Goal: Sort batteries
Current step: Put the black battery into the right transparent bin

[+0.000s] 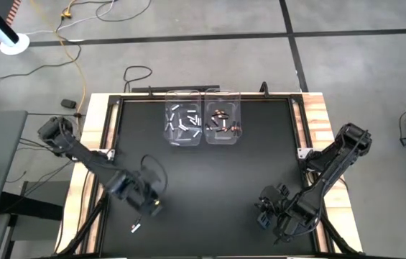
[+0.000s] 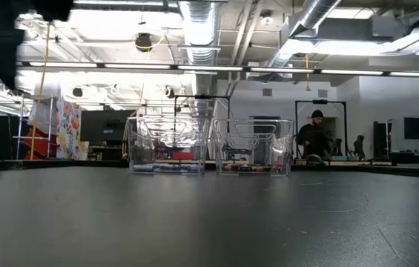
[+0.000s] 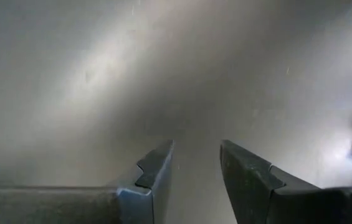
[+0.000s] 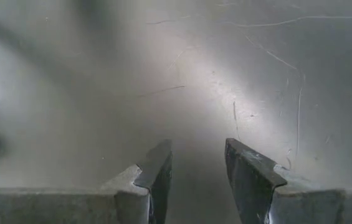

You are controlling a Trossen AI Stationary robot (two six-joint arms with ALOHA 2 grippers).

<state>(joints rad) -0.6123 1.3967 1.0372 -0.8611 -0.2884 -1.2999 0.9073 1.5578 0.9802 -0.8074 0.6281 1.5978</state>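
While the right gripper (image 4: 195,180) waits parted and empty, left gripper (image 3: 194,180): parted, empty, near what is probably a lone white battery (image 1: 135,228); bins (image 1: 203,116) far.

Grey floor (image 1: 188,29) with black seams; exposed ceiling ducts (image 2: 198,22); strip lights (image 2: 216,68); person (image 2: 314,137) beyond.

Yellow cable (image 1: 73,43) on floor; person (image 2: 314,138) standing far behind black table (image 1: 203,173).
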